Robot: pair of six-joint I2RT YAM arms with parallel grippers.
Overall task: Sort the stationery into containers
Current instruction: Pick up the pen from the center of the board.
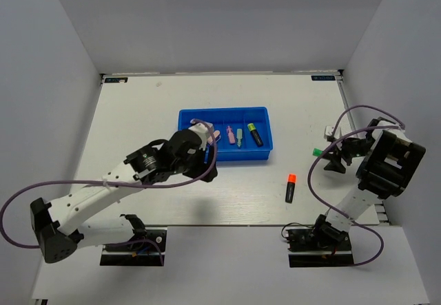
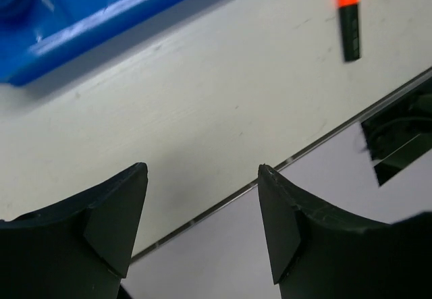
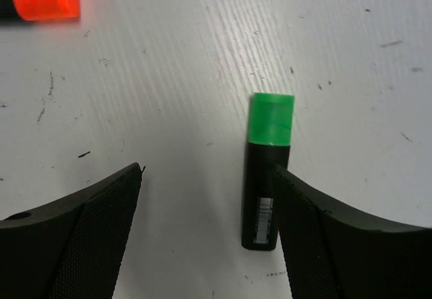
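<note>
Currently the left gripper is spread wide with nothing between its fingers. In its wrist view it looks down on bare desk between the blue tray and the desk's near edge. From above, the left arm reaches in from the near left corner, and its wrist covers the left end of the tray, so what lies in those compartments cannot be told.

The tray sits around the middle of the desk, its four compartments side by side. The rightmost one holds the yellow-capped marker. The compartment next to it holds the pink tube and the pale green tube, lying just beside each other.

The orange-capped marker lies on the desk towards the near right corner, well apart from the tray and from both grippers.

The right gripper is close to the desk's right edge and also spread open. The green-capped marker lies flat on the desk between its fingers, its black body just beside the finger on the right of the wrist view. Whether that finger touches it cannot be told. The other finger stands well apart from it.
</note>
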